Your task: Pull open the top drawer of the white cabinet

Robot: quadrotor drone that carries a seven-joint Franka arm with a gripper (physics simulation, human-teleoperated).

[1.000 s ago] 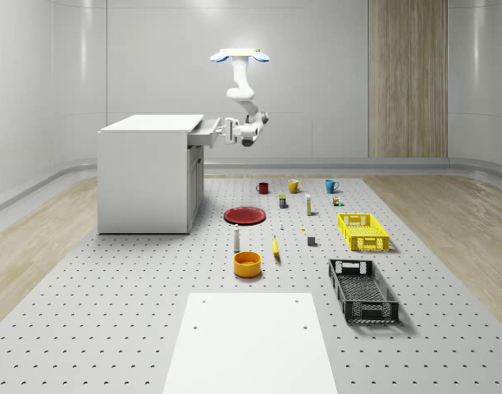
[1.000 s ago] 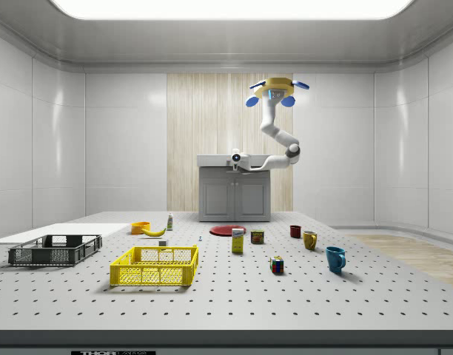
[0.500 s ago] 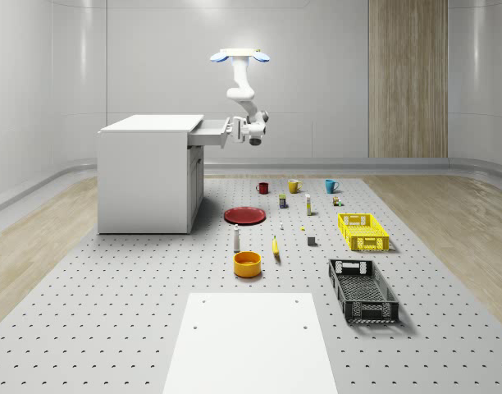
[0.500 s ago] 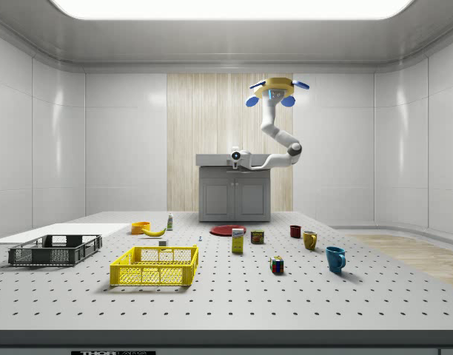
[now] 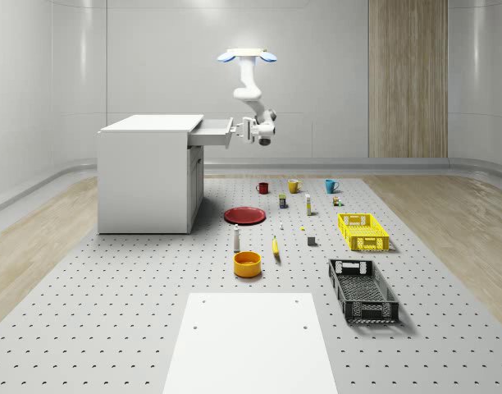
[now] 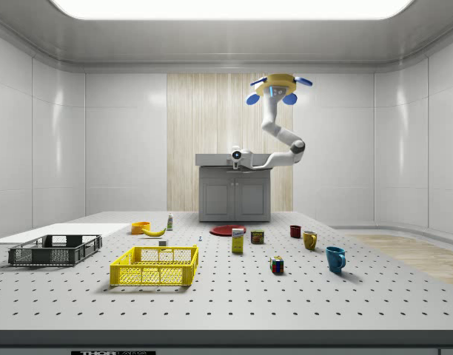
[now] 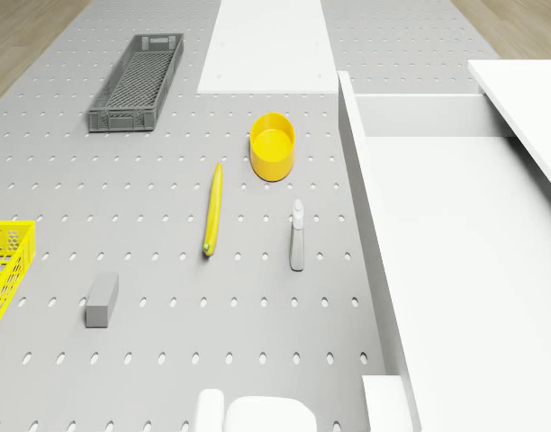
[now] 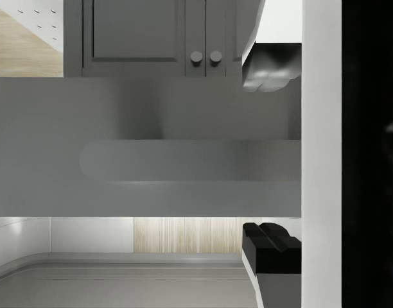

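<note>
- White cabinet (image 5: 148, 172) stands at the whole-scene view's left on the perforated table (image 5: 111, 312); two lower doors with round knobs show in the wrist view.
- Top drawer (image 5: 212, 131) sticks out of the cabinet toward the whole-scene view's right, partly open; its open inside shows in the drone view (image 7: 456, 225).
- Drone (image 5: 248, 56) hovers in the air just past the drawer's front, above the table, rotors level. Side view puts it (image 6: 280, 83) above the cabinet's right side.
- Arm (image 5: 253, 94) hangs down from the drone and bends back toward the drawer front.
- Gripper (image 5: 239, 131) sits at the drawer front. In the wrist view the fingers (image 8: 271, 67) bracket the drawer's bar handle (image 8: 183, 160), one on each side, around it; can't tell if the pads actually touch.
- Black crate (image 5: 362, 289) and yellow crate (image 5: 363, 231) lie on the whole-scene view's right of the table.
- Red plate (image 5: 245, 215), yellow bowl (image 5: 247, 263), banana (image 5: 276, 247), small bottle (image 5: 236, 239) lie between cabinet and crates.
- Three mugs, red (image 5: 262, 187), yellow (image 5: 293, 185), blue (image 5: 330, 185), in a row further back.
</note>
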